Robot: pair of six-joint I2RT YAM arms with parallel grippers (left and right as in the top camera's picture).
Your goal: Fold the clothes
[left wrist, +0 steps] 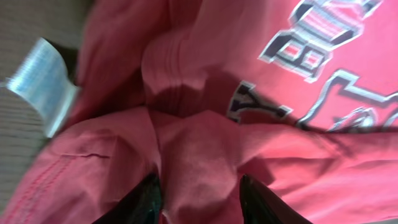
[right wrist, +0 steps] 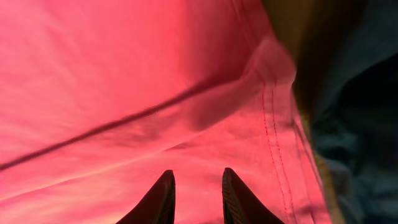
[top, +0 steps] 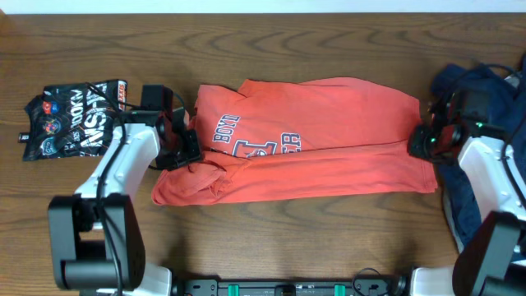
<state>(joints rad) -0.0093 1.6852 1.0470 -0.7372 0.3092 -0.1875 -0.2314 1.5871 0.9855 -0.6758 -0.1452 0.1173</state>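
The clothes, an orange-red T-shirt (top: 329,140), lie folded lengthwise across the table with part of the navy-and-white print (top: 255,141) facing up. My left gripper (top: 187,152) is at the shirt's crumpled left end. In the left wrist view its jaws (left wrist: 199,193) stand apart astride a raised ridge of the red cloth (left wrist: 199,155). My right gripper (top: 421,144) is at the shirt's right end. In the right wrist view it (right wrist: 198,186) hovers just above the flat cloth near the stitched hem (right wrist: 277,143), with a narrow gap and nothing pinched.
A folded black printed T-shirt (top: 70,115) lies at the left, and a small pale tag is next to the orange-red shirt. Dark blue fabric (top: 485,82) is heaped at the right edge, close to the right arm. Bare wooden table (top: 288,238) runs along the front.
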